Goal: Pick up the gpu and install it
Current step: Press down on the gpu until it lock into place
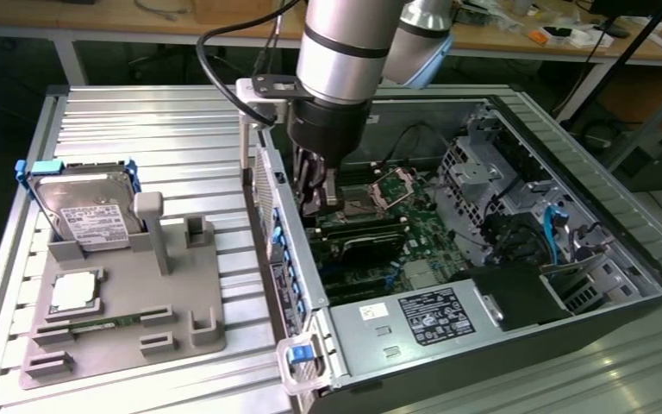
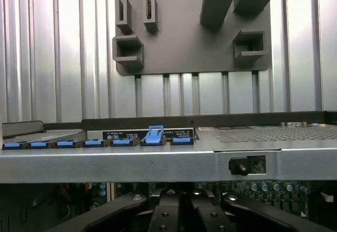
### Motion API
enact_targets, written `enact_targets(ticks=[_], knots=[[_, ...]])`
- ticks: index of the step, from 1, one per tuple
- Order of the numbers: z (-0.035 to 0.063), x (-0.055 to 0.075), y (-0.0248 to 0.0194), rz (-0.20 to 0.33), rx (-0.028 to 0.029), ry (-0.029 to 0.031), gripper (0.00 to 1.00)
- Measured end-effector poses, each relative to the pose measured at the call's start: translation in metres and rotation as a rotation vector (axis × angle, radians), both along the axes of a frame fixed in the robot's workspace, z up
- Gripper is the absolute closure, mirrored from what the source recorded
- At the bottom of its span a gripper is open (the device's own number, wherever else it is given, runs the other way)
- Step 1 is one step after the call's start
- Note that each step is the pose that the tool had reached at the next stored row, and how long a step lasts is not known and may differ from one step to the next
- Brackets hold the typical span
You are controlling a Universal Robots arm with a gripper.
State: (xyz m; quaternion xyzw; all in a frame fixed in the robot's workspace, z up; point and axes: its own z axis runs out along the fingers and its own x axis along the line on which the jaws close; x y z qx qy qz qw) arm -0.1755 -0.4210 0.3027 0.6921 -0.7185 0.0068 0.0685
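One arm has its gripper (image 1: 317, 191) closed inside the computer case (image 1: 607, 233), over the gpu (image 1: 360, 244) on the motherboard, apparently seating it, which calls for a straight downward press.

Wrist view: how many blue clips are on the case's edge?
7 blue clips in one row along the case's edge; six lie flat, one stands raised. More may be hidden.

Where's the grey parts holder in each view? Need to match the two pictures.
Exterior view: the holder lies on the ribbed table, to the exterior view's left of the open case, with a hard drive standing in it.
Wrist view: the holder lies beyond the case wall, on the same table.
Shared landmark: the row of blue clips along that wall.
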Motion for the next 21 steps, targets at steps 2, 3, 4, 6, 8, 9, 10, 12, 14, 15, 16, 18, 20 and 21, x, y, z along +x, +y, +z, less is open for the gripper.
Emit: enact_targets(ticks=[2,3,4,6,8,9,10,12,14,15,16,18,20,21], knots=[[0.0000,0.0000,0.0000,0.000,-0.0004,0.0000,0.89],[0.0000,0.0000,0.0000,0.000,-0.0005,0.0000,0.89],[0.0000,0.0000,0.0000,0.000,-0.0005,0.0000,0.89],[0.0000,0.0000,0.0000,0.000,-0.0005,0.0000,0.89],[0.0000,0.0000,0.0000,0.000,-0.0005,0.0000,0.89],[0.0000,0.0000,0.0000,0.000,-0.0004,-0.0001,0.89],[0.0001,0.0001,0.0000,0.000,-0.0004,-0.0001,0.89],[0.0006,0.0001,0.0000,0.000,-0.0003,0.0004,0.89],[0.0024,0.0001,-0.0001,0.000,-0.0008,0.0012,0.89],[0.0033,0.0001,-0.0001,0.000,-0.0009,0.0014,0.89],[0.0038,0.0001,0.0000,0.000,-0.0007,0.0012,0.89],[0.0043,0.0001,0.0000,0.000,-0.0003,0.0008,0.89],[0.0045,0.0001,0.0000,0.000,-0.0005,0.0009,0.89],[0.0046,0.0001,0.0000,0.000,-0.0006,0.0010,0.89]])
